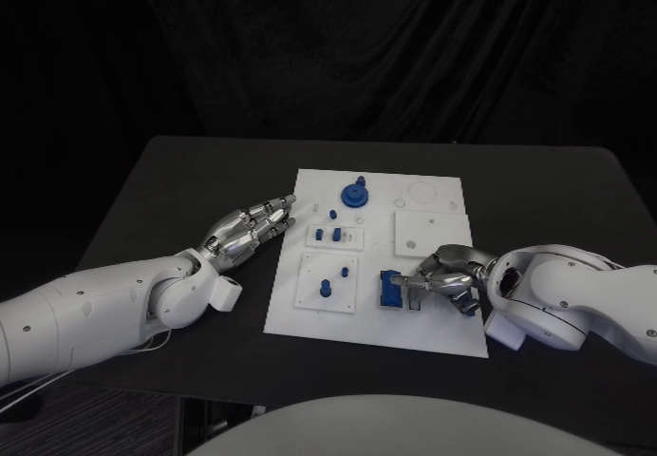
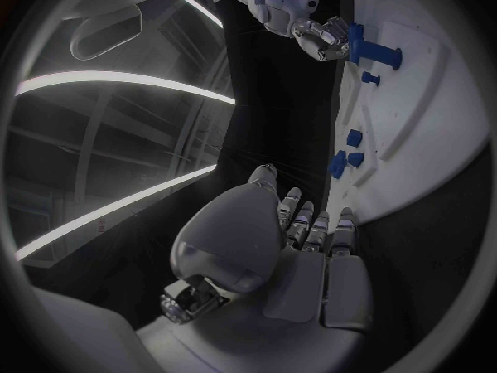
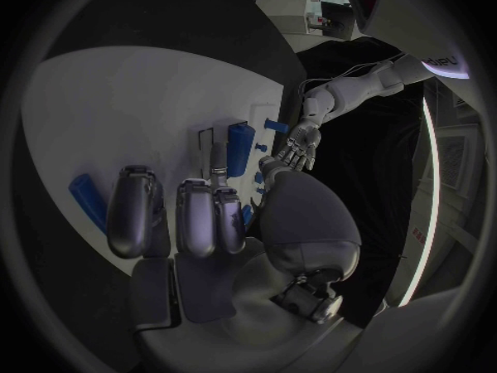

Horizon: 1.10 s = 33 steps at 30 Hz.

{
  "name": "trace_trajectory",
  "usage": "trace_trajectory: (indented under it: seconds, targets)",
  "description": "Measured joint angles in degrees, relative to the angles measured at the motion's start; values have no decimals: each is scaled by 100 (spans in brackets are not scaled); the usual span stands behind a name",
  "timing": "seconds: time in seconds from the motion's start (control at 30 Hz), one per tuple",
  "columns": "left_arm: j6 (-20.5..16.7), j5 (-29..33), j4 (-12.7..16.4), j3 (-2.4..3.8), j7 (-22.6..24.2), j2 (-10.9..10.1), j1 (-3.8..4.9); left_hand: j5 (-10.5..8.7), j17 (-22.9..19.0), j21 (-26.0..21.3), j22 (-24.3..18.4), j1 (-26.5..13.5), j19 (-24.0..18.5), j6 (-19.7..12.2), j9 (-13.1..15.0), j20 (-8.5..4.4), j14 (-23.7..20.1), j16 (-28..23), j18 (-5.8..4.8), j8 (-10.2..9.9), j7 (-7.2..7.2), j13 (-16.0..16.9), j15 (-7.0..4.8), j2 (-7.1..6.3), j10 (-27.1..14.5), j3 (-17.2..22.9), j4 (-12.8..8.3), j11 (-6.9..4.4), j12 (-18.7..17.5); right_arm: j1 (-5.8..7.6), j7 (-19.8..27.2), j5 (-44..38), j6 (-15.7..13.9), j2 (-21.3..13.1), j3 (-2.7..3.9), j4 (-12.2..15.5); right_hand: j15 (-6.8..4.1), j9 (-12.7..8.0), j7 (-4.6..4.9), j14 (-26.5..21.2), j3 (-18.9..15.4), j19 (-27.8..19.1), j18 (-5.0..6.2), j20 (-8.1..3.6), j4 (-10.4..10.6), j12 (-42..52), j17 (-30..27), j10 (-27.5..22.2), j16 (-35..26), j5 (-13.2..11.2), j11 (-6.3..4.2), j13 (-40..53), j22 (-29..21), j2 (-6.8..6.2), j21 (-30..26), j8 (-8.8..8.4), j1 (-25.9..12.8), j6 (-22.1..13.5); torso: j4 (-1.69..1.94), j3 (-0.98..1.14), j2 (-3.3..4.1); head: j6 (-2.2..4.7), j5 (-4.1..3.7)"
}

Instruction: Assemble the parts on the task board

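Note:
The white task board (image 1: 431, 323) lies mid-table. A round blue part (image 1: 356, 196) stands at its far end, and several small blue pegs (image 1: 326, 234) stand in the square plates nearer me. My right hand (image 1: 445, 277) hovers over the board's near right part. Its thumb and a fingertip are at a blue block (image 1: 393, 291), also seen as the blue block (image 3: 238, 145) in front of my right hand (image 3: 207, 224). A further blue part (image 3: 88, 201) lies beside those fingers. My left hand (image 1: 253, 230) hovers open at the board's left edge, fingers stretched out, holding nothing.
The black table (image 1: 178, 190) stretches to both sides of the board, with bare room at left and right. A blank white square plate (image 1: 431, 233) sits on the board's right half, just beyond my right hand.

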Motion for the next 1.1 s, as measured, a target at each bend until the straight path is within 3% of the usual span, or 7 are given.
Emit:
trace_trajectory:
  seconds: [0.07,0.13,0.27,0.33,0.5,0.6,1.1]
  targets:
    - [3,0,-1,0,0,0,-2,0,1,0,0,0,0,0,0,0,0,0,0,0,0,0,0,0,0,0,0,0,0,0,28,-26,-3,-20,0,17,0,186,-55,0,-106,0,0,0,-106,0,0,5,0,41,-5,0,0,-39,0,301,400,16,0,0,-1,0,1]
    - [5,0,-3,0,0,0,-4,0,1,0,0,0,0,0,0,0,0,0,-1,0,0,0,0,0,0,0,0,0,0,0,53,-74,-6,-37,0,44,-25,432,-115,-2,-222,24,1,-24,-183,0,0,7,0,44,-80,0,0,-61,0,661,674,-32,0,0,-1,0,1]
    - [10,0,-6,-1,0,2,-7,0,2,0,0,0,0,0,0,0,0,0,-1,0,0,0,0,0,0,0,0,0,0,-2,107,-260,-8,-43,0,86,-58,826,-204,-7,-423,7,0,-69,-212,0,0,10,0,34,-141,0,0,-50,22,1196,908,-150,0,0,-1,0,-8]
    - [12,0,-7,-1,0,4,-8,0,2,0,0,0,0,0,0,0,0,0,-1,0,0,0,0,0,0,0,0,0,0,-12,121,-355,-6,-40,0,91,-120,1164,-272,3,-568,18,-1,-127,-218,0,0,11,0,-53,-198,-1,0,-8,25,1635,1046,-252,0,0,-1,0,-10]
    - [17,0,-7,-1,0,6,-9,0,2,0,0,0,0,0,0,0,0,0,-1,0,0,0,0,0,0,0,0,0,0,-73,141,-560,10,-24,0,94,-161,1539,-347,3,-736,0,0,-145,-165,0,0,12,28,-119,-259,-1,0,58,53,2106,1112,-327,0,0,-1,0,-3]
    - [19,0,-6,-1,0,3,-10,0,3,0,0,0,0,1,0,0,0,0,-1,0,40,0,0,0,-19,0,0,-19,0,-109,145,-646,24,-15,0,93,-161,1622,-347,3,-774,20,0,-166,-159,0,0,12,28,-141,-259,-1,0,80,53,2203,1134,-327,-1,0,-1,0,4]
    - [31,0,-6,0,-4,0,-12,0,0,0,1,0,0,0,0,0,0,0,-1,0,40,0,0,0,-19,0,0,-19,0,-151,147,-832,51,49,1,33,-202,1723,-388,4,-823,20,0,-166,-161,0,0,-7,27,-163,-282,-2,-1,145,53,2298,1252,-368,-1,0,-2,0,-7]
